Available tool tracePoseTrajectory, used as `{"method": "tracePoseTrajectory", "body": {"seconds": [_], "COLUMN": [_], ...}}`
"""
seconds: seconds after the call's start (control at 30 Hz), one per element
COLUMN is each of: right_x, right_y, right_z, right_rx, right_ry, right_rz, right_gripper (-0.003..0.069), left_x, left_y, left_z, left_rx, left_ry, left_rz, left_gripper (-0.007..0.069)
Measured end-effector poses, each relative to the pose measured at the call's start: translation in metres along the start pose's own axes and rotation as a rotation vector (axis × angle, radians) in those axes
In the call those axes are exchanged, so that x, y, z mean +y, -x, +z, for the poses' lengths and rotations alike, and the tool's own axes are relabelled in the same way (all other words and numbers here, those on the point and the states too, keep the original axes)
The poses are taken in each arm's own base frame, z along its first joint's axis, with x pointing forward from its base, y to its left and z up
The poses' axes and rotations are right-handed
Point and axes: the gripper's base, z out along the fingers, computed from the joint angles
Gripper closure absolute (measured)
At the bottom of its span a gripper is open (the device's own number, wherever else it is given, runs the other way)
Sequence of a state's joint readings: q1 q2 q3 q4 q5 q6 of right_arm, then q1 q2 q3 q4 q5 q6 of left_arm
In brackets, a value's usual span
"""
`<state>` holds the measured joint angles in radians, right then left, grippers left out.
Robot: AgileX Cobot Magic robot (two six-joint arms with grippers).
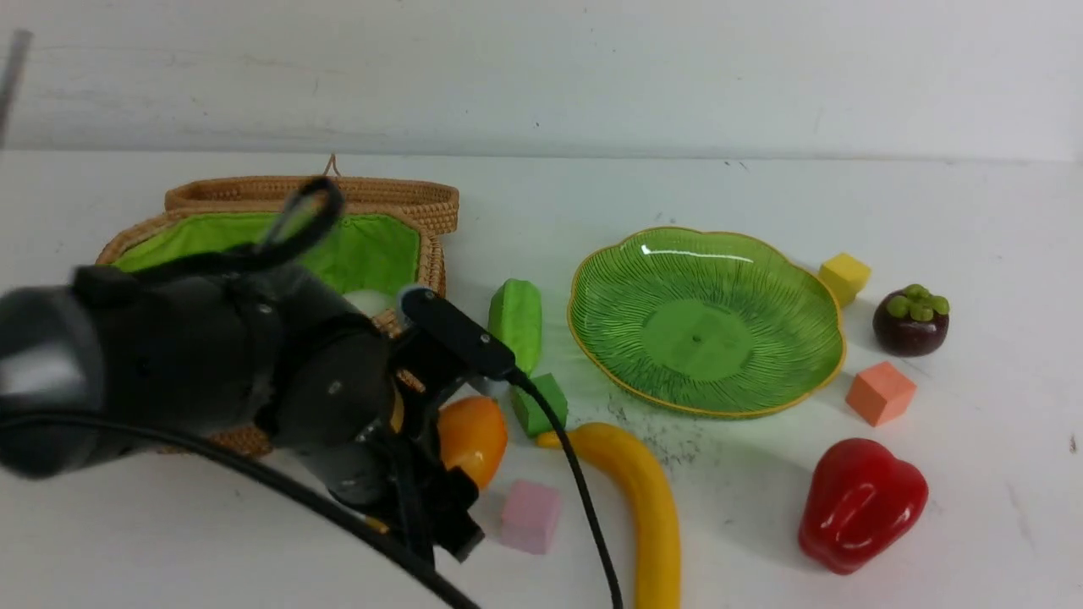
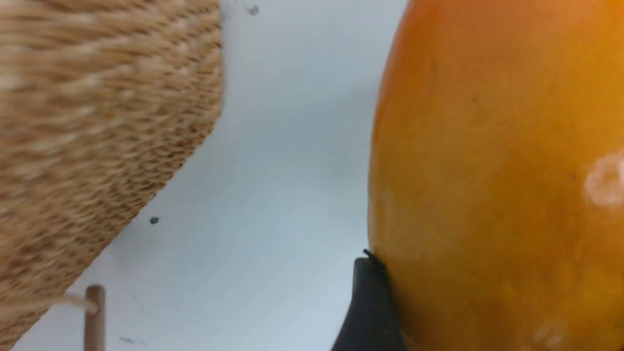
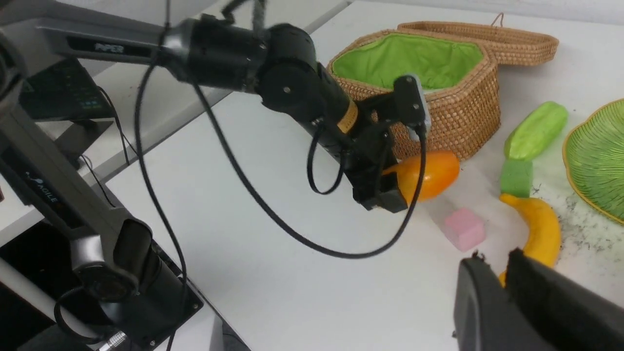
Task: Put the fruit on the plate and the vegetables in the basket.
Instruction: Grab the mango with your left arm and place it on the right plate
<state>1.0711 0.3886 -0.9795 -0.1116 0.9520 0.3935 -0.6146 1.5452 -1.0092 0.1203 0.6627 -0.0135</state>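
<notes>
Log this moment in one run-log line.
left claw: at mango | plate: empty | cucumber, bell pepper: on table | banana, mangosteen: on table

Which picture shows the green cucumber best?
The right wrist view: the cucumber shows its whole length there, nothing in front. The front view shows it too, partly behind the robot's left hand. The left wrist view doesn't show it.

mango (image 1: 475,440): 1 | banana (image 1: 647,507): 1 | mangosteen (image 1: 909,321): 1 | cucumber (image 1: 515,326): 1 | bell pepper (image 1: 861,505): 1 | cubes (image 1: 881,393): 4 | dish (image 1: 698,338): 1 | basket (image 1: 430,258): 1
</notes>
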Motion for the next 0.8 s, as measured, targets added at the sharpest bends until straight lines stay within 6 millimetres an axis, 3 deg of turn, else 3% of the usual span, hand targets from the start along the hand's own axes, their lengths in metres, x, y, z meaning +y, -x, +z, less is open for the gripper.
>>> {"method": "tracePoseTrajectory", "body": {"seconds": [0.17, 0.33, 0.53, 0.63, 0.8], "right_x": [-0.012, -0.032, -0.051, -0.052, -0.049], "right_y": [0.005, 0.008, 0.003, 0.0, -0.003], "right_z": [-0.001, -0.006, -0.016, -0.016, -0.014], "right_rx": [-0.049, -0.091, -0.061, -0.036, -0.009], "right_ry": [-0.132, -0.361, -0.592, -0.605, -0.572], "right_rz": [-0.02, 0.015, 0.09, 0.117, 0.141], "right_gripper": [0.057, 0.057, 0.0565, 0.0563, 0.0562], "left_x": [-0.009, -0.018, -0.024, -0.024, -0.023], "left_y": [0.011, 0.052, 0.114, 0.14, 0.166], "left_z": [-0.047, -0.058, -0.018, 0.016, 0.045], "left_rx": [-0.216, -0.409, -0.479, -0.477, -0.491], "left_ry": [-0.131, -0.265, -0.335, -0.33, -0.311], "left_rz": [-0.031, -0.005, 0.044, 0.062, 0.092], "left_gripper": [0.0118, 0.0118, 0.0118, 0.0118, 0.0118]}}
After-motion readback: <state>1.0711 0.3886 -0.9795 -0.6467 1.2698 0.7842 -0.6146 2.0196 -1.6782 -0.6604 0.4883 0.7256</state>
